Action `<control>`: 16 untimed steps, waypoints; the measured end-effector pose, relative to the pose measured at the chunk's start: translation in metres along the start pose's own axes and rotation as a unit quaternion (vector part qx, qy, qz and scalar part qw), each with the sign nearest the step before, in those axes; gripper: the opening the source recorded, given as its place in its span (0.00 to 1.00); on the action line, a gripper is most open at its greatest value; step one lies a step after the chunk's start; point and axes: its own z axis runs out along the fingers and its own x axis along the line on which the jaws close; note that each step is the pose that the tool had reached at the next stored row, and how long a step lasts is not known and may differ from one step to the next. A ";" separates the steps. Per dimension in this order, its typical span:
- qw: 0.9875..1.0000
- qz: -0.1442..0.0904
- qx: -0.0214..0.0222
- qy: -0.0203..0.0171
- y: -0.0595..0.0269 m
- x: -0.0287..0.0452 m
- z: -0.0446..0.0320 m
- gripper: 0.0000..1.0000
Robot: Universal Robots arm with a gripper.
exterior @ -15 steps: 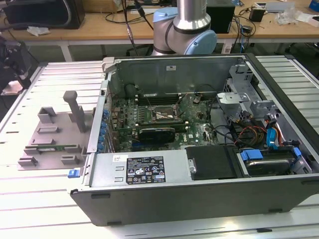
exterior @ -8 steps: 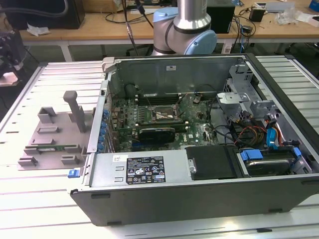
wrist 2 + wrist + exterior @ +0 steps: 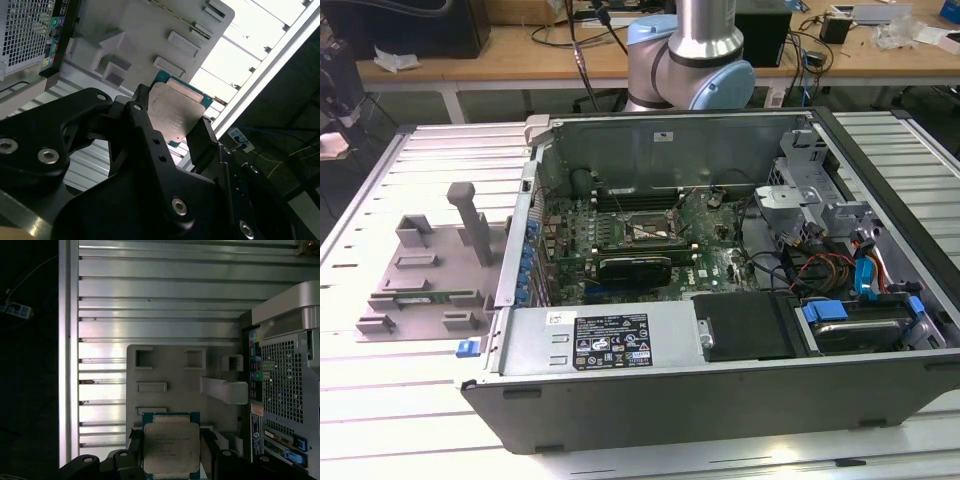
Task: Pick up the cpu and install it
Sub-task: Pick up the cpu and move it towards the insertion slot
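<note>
Black gripper point(image 3: 172, 120), 2 matte fingers clamped on the cpu's point(image 3: 171, 446) opposite edges, hangs near the sheet-metal computer case point(image 3: 740, 400), over the moulded grey plastic tray point(image 3: 170, 371). Held only by its thin edges, the square chip could slip or tilt. Its pale metal top is smooth.

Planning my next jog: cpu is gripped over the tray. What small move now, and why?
Probably translate toward the case: the end effector holds the cpu, seemingly lifted off the tray, and the socket sits inside the case.
</note>
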 end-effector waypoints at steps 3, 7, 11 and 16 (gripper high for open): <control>1.000 0.000 0.000 0.000 -0.0001 -0.0025 0.0001 0.54; 1.000 0.000 0.000 0.000 -0.0008 -0.0119 0.0008 0.54; 1.000 0.001 0.000 0.000 -0.0011 -0.0201 0.0014 0.54; 1.000 0.002 0.000 0.001 -0.0016 -0.0349 0.0026 0.54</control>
